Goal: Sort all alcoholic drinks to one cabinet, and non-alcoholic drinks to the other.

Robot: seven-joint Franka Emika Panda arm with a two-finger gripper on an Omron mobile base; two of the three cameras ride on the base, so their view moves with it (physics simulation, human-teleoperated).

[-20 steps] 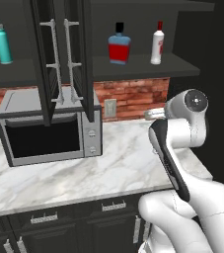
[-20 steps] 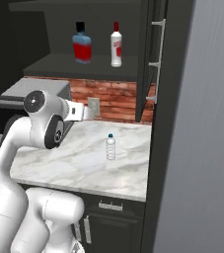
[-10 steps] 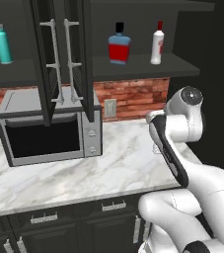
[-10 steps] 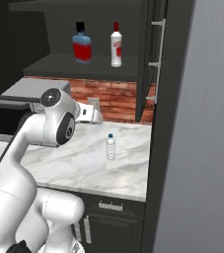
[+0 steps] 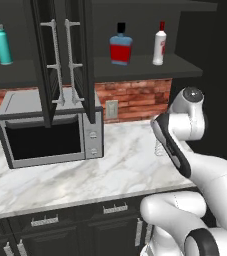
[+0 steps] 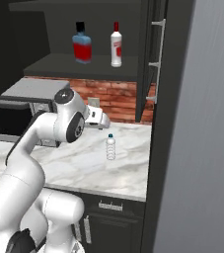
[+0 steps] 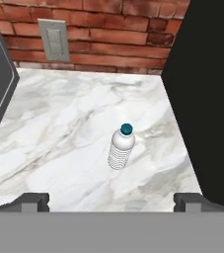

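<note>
1. The clear ribbed water bottle (image 7: 121, 148) stands upright on the marble bench (image 7: 64, 128), apart from everything else. Its cap looks teal-blue in the hand view.
2. From the right base view, this water bottle (image 6: 111, 147) sits near the right end of the bench (image 6: 59, 163), close to a tall dark panel (image 6: 163, 123).
3. The fingers (image 7: 34, 201) are spread wide and hold nothing. The two tips stand at the bottom corners of the hand view, with the bottle between and beyond them, not touched.
4. The squat blue bottle (image 5: 120, 48) with red label and black cap stands on the dark shelf (image 5: 140, 70) of the right-hand cabinet. The slim white bottle (image 5: 159, 45) with red cap stands just beside it, to its right.
5. The tall teal bottle (image 5: 2, 44) stands on the shelf of the left-hand cabinet (image 5: 15, 75).
6. Two cabinet doors (image 5: 65, 55) with silver bar handles stand swung out between the two shelves, above the microwave (image 5: 47, 132).
7. A wall outlet (image 7: 53, 40) is set in the red brick backsplash (image 7: 108, 34) behind the bench.
8. The white arm (image 6: 66, 123) bends over the bench, its hand pointing towards the water bottle.
</note>
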